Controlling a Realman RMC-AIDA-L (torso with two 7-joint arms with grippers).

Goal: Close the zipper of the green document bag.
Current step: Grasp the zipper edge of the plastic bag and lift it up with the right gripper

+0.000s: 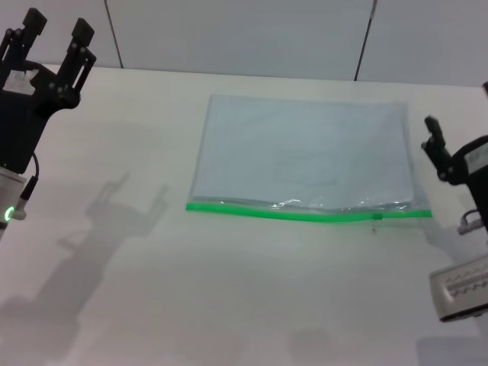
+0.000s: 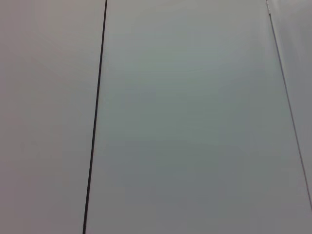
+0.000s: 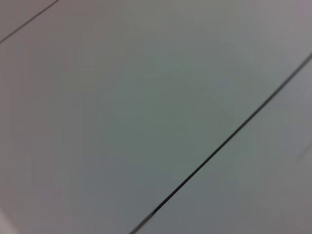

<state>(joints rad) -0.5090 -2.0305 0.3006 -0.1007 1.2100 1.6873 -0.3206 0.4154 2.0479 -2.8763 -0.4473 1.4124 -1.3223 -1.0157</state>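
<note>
The green document bag (image 1: 301,156) lies flat on the white table, a pale translucent pouch with its long sides running left to right. Its zipper (image 1: 305,214), a bright green strip, runs along the edge nearest me. A small green slider tab (image 1: 376,217) sits near the strip's right end. My left gripper (image 1: 59,27) is raised at the far left, well away from the bag, open and holding nothing. My right gripper (image 1: 442,149) hovers just past the bag's right edge, level with the edge's upper part. Both wrist views show only blank wall panels.
The white table (image 1: 229,290) stretches wide in front of the bag and to its left. Grey wall panels with dark seams (image 1: 114,34) stand behind the table's far edge.
</note>
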